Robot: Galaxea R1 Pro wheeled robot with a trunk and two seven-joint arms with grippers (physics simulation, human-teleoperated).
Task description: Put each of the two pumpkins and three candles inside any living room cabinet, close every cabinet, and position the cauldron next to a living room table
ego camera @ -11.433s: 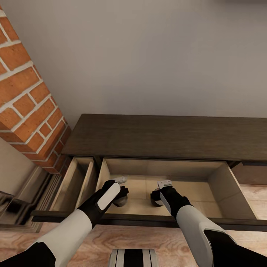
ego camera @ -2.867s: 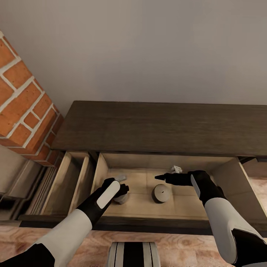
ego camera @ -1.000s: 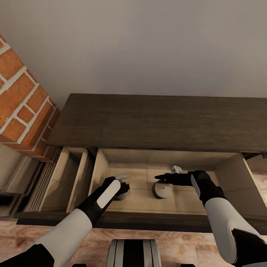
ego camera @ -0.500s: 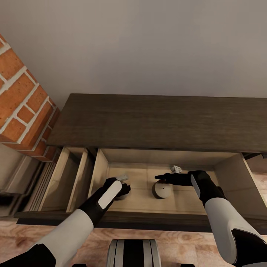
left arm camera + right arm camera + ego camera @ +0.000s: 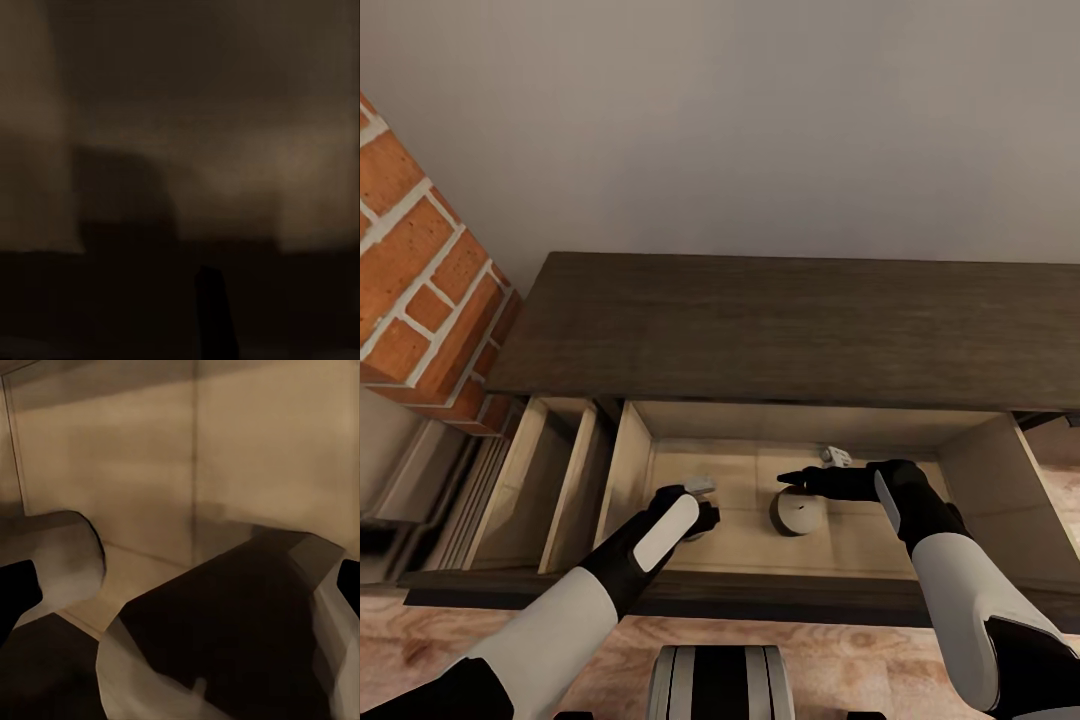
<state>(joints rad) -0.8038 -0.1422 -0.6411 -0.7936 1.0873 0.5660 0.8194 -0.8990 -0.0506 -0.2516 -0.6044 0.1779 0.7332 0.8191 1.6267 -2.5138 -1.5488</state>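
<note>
- candle (image 5: pixel 797 512): short grey-cream cylinder, upright on the tan floor of the open drawer (image 5: pixel 970 478), mid-drawer, small wick dot on top; free-standing, nothing gripping it
- right gripper (image 5: pixel 810 468): hovers just above and behind that candle, fingers spread, holding nothing; one dark finger (image 5: pixel 792 479) points left over the candle top, a pale part of the gripper's body sits further back
- second candle (image 5: pixel 693 530): mostly hidden under the left gripper (image 5: pixel 700 497), only a grey sliver of it shows; it sits left of the first candle in the same drawer
- left gripper: can't tell whether it's closed on that candle or just over it, the black wrist blocks the fingers
- left wrist view: dark blur, only a black finger (image 5: pixel 215 315) readable
- right wrist view: soft focus, tan drawer wall, a rounded grey shape low down that is probably the candle, hard to confirm
- cabinet (image 5: pixel 780 330): dark-brown wood-grain top, light tan interior, drawer pulled out toward the robot; right end cut off by the frame
- narrower drawer (image 5: pixel 550 490) to the left is also open
- red brick column (image 5: pixel 420 290) left, plain grey wall behind, wood-look floor in front
</note>
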